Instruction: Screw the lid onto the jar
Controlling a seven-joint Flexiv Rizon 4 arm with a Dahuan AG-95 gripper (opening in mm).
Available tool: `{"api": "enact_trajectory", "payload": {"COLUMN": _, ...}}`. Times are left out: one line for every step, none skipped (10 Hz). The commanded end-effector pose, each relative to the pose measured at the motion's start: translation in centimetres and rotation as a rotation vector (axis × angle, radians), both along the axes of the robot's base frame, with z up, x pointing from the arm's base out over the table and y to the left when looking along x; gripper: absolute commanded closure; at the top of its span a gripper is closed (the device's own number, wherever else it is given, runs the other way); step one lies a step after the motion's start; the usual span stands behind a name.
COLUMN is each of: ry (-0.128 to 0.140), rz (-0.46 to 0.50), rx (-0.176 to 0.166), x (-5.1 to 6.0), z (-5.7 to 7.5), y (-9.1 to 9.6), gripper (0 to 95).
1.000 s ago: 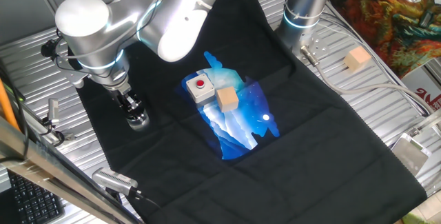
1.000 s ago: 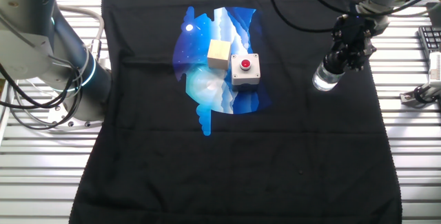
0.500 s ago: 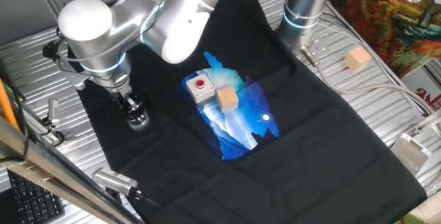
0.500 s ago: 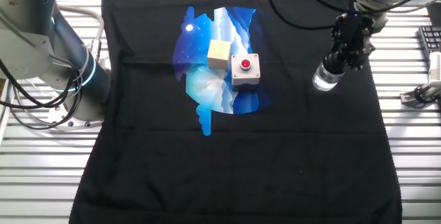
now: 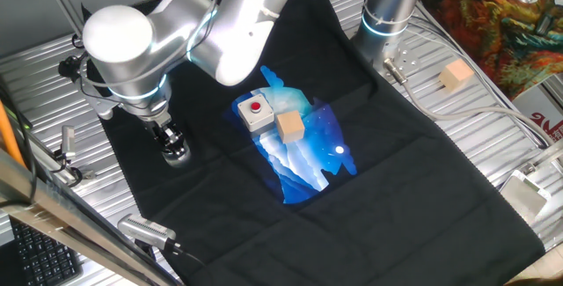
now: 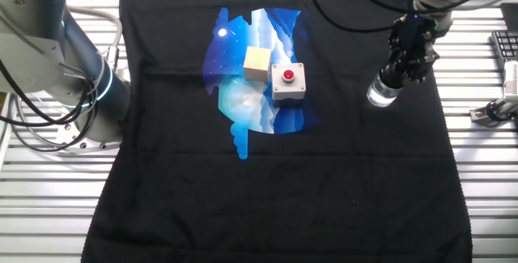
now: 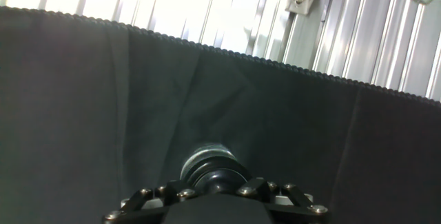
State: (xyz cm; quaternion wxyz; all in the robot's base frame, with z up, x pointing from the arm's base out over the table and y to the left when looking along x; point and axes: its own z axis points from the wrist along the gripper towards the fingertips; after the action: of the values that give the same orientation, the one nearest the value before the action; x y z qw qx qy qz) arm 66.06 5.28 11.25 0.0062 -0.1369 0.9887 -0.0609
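Hand view looks down along the fingers onto the lid (image 7: 213, 172), a dark round cap sitting just ahead of the end effector (image 7: 213, 195), with black cloth (image 7: 103, 100) spread beneath. From one fixed view, going left to right, the end effector (image 5: 171, 138) stands upright over the jar (image 5: 178, 154), a clear glass cylinder resting on the cloth near the left side of the surface (image 5: 35, 84); it is pinching the lid, which sits on top of the jar. Further right a grey box with a red button (image 5: 254, 112) touches a wooden cube (image 5: 289, 127) on a blue printed patch (image 5: 308, 158). A second wooden cube (image 5: 456, 76) lies well apart, off the cloth.
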Motion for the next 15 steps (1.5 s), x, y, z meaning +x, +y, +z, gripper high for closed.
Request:
{"api": "enact_trajectory", "payload": {"ry": -0.005, "rz": -0.004, "rx": -0.001, "x": 0.04, "z": -0.01, "y": -0.1, "gripper": 38.0}}
{"api": "enact_trajectory", "payload": {"ry": -0.008, "rz": -0.004, "rx": 0.0, "x": 0.05, "z": -0.05, "y": -0.11, "gripper": 38.0}}
{"api": "enact_trajectory", "payload": {"ry": -0.009, "rz": -0.002, "rx": 0.0, "x": 0.05, "z": -0.08, "y": -0.12, "gripper": 38.0}}
{"api": "enact_trajectory", "payload": {"ry": -0.009, "rz": 0.001, "rx": 0.002, "x": 0.06, "z": -0.11, "y": -0.13, "gripper": 38.0}}
{"api": "enact_trajectory", "payload": {"ry": -0.009, "rz": 0.006, "rx": 0.003, "x": 0.06, "z": -0.13, "y": -0.13, "gripper": 19.0}}
{"api": "enact_trajectory", "payload": {"ry": -0.009, "rz": 0.01, "rx": 0.003, "x": 0.06, "z": -0.14, "y": -0.13, "gripper": 19.0}}
{"api": "enact_trajectory", "payload": {"ry": -0.007, "rz": 0.016, "rx": 0.001, "x": 0.06, "z": -0.14, "y": -0.14, "gripper": 19.0}}
{"api": "enact_trajectory", "payload": {"ry": -0.007, "rz": 0.019, "rx": -0.001, "x": 0.06, "z": -0.15, "y": -0.14, "gripper": 19.0}}
{"api": "enact_trajectory", "payload": {"ry": -0.005, "rz": 0.02, "rx": 0.002, "x": 0.06, "z": -0.16, "y": -0.14, "gripper": 19.0}}
{"api": "enact_trajectory", "payload": {"ry": -0.005, "rz": 0.02, "rx": 0.005, "x": 0.06, "z": -0.15, "y": -0.14, "gripper": 19.0}}
{"api": "enact_trajectory", "payload": {"ry": -0.002, "rz": 0.019, "rx": 0.014, "x": 0.06, "z": -0.09, "y": -0.12, "gripper": 19.0}}
{"api": "enact_trajectory", "payload": {"ry": 0.001, "rz": 0.02, "rx": 0.018, "x": 0.11, "z": 0.09, "y": -0.05, "gripper": 19.0}}
{"api": "enact_trajectory", "payload": {"ry": 0.004, "rz": 0.021, "rx": 0.018, "x": 0.15, "z": 0.26, "y": 0.02, "gripper": 19.0}}
{"api": "enact_trajectory", "payload": {"ry": 0.007, "rz": 0.021, "rx": 0.019, "x": 0.2, "z": 0.53, "y": 0.13, "gripper": 19.0}}
{"api": "enact_trajectory", "payload": {"ry": 0.01, "rz": 0.02, "rx": 0.02, "x": 0.3, "z": 0.82, "y": 0.27, "gripper": 19.0}}
